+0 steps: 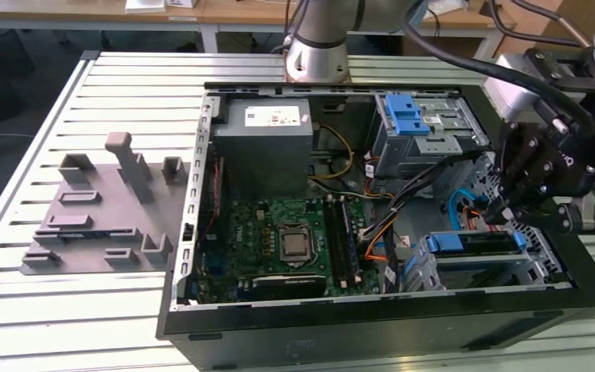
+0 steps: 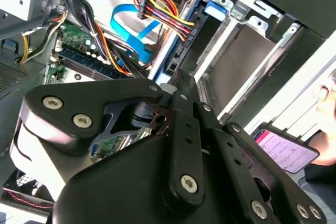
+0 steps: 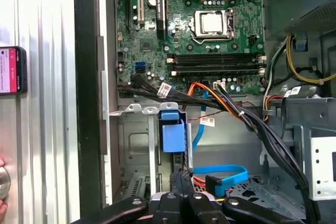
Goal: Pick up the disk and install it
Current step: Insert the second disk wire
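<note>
The flat silver hard drive with blue plastic side rails [image 1: 476, 243] stands on edge in the grey metal drive cage [image 1: 483, 271] at about four o'clock inside the open black computer tower [image 1: 380, 329], reading the exterior view as a clock face. Its blue rail end [image 3: 172, 132] also shows in the first wrist view.

The black linkage gripper [image 1: 499, 213] hangs just above the drive, toward two o'clock from it and apart from it. Its fingers are pressed together with nothing between them, as both wrist views show [image 2: 179, 81] [image 3: 181, 176].

A flat blue ribbon cable [image 2: 128, 27] and a bundle of red, yellow and orange wires [image 2: 160, 6] lie close by the fingertips. The green motherboard [image 1: 276, 240] fills the case floor at seven o'clock. The large grey metal power box [image 1: 266, 147] sits at eleven, and a second grey cage with a blue latch [image 1: 411, 116] at one. A grey plastic fixture plate [image 1: 101, 209] lies on the slatted metal table [image 1: 29, 325] at nine o'clock, right beside the case.
</note>
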Controlling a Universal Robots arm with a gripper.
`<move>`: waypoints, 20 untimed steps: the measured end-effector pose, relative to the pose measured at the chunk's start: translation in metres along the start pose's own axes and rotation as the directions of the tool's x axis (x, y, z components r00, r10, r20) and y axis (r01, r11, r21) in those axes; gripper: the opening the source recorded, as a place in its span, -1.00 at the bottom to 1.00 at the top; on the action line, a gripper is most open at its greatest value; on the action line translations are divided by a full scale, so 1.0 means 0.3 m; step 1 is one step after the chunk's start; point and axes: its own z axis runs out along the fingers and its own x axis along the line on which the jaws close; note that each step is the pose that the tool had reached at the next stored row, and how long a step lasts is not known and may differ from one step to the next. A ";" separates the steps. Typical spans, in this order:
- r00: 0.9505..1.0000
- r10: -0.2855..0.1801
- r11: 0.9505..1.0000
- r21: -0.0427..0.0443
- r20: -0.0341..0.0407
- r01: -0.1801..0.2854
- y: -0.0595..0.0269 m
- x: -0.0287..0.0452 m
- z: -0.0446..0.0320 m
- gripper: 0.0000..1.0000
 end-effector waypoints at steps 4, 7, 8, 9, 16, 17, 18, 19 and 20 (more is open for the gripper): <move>1.000 0.000 1.000 0.000 0.000 0.000 0.003 -0.020 -0.004 -0.79; 1.000 0.000 1.000 0.000 0.001 0.000 0.005 -0.036 -0.008 -0.79; 1.000 0.000 1.000 0.000 0.001 0.000 0.006 -0.041 -0.009 -0.79; 1.000 0.000 1.000 0.000 0.001 0.000 0.007 -0.046 -0.010 -0.79; 1.000 0.000 1.000 -0.001 0.001 0.000 0.008 -0.061 -0.019 -0.79; 1.000 0.000 1.000 -0.002 0.001 0.000 0.008 -0.062 -0.020 -0.79; 1.000 0.000 1.000 -0.002 0.000 0.000 0.008 -0.063 -0.020 -0.79; 1.000 0.000 1.000 -0.002 0.001 0.000 0.008 -0.064 -0.020 -0.77; 1.000 0.000 1.000 -0.002 0.001 0.000 0.008 -0.065 -0.020 -0.77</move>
